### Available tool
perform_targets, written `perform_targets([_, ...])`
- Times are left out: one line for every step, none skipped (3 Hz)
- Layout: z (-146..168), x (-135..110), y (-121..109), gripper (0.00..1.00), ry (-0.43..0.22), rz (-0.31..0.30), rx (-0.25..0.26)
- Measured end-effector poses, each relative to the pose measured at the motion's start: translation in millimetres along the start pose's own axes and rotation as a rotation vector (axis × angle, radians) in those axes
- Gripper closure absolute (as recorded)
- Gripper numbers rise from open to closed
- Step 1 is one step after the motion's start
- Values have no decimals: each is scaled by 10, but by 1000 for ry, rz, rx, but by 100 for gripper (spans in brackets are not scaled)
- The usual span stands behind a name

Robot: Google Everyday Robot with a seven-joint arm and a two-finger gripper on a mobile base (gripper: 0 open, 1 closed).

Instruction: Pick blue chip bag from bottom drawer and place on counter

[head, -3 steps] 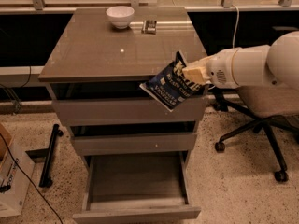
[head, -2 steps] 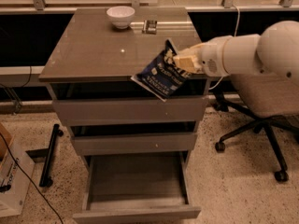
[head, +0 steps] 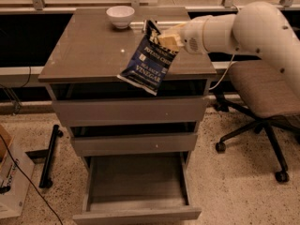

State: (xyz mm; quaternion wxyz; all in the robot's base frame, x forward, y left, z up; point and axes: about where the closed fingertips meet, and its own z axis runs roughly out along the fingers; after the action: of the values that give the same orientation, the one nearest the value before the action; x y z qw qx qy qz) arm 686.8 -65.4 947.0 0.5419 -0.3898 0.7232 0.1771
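Observation:
My gripper (head: pixel 165 38) is shut on the top edge of the blue chip bag (head: pixel 150 62), a navy foil bag with white lettering. The bag hangs tilted over the right front part of the counter (head: pixel 84 50), its lower corner past the counter's front edge. My white arm (head: pixel 243 29) reaches in from the right. The bottom drawer (head: pixel 136 184) is pulled open below and its grey inside holds nothing.
A white bowl (head: pixel 120 16) stands at the back of the counter, with a small dark object partly hidden behind the bag. An office chair (head: pixel 262 97) stands to the right. A black bar (head: pixel 49 156) and a cable lie on the floor at left.
My gripper has carried the bag up and to the left, from in front of the top drawer to above the counter's front right part.

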Motion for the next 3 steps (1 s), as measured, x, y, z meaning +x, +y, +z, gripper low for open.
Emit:
perform_targets([268,-163,-187,100,-16,-2,6])
perform_targets([477,-389,-368,100,-36,-3,17])
perform_targets([683,-538,-544,100,-39,6,29])
